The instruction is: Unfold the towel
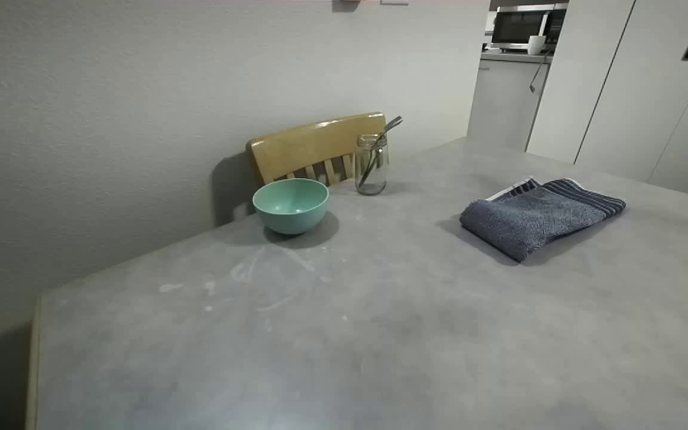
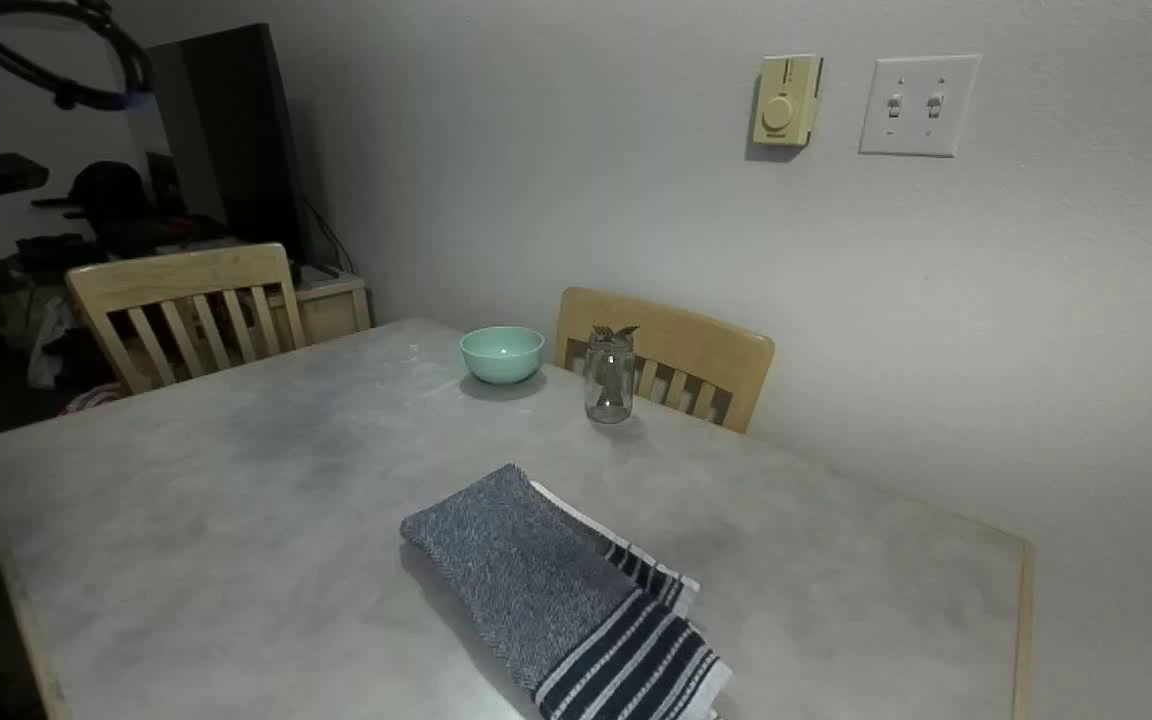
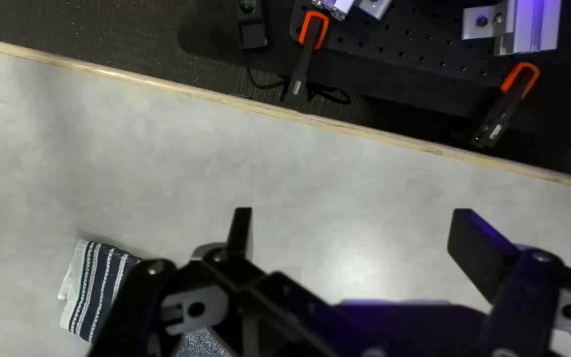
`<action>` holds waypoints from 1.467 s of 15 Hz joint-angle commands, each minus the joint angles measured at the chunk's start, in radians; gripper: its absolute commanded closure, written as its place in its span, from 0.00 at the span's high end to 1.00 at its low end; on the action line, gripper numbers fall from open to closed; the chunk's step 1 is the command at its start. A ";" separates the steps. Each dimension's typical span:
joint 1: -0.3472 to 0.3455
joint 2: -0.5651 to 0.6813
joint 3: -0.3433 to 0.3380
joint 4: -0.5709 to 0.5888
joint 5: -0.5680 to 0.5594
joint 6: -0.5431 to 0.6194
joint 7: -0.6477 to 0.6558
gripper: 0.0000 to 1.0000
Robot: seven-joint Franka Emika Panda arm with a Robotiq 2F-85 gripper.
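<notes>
A folded slate-blue terry towel with striped ends (image 2: 526,570) lies on the mottled grey table (image 2: 236,520), long axis running far left to near right in an exterior view. In the wrist view it lies left of, and partly behind, the black two-fingered gripper (image 3: 352,214), spread wide and empty; height is hard to judge.

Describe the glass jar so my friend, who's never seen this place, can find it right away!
Find the grey table, then the wooden chair back rising between it and the wall. In front of that chair, right of the teal bowl in both exterior views, stands the glass jar. Unlike the bowl, it's tall and see-through, with cutlery sticking out.
</notes>
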 commanded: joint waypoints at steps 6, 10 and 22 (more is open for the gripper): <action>0.013 0.037 -0.037 0.016 0.014 -0.009 -0.017 1.00; 0.014 0.136 -0.104 0.068 0.063 -0.063 -0.043 1.00; -0.034 0.438 -0.183 0.203 0.231 -0.137 -0.049 1.00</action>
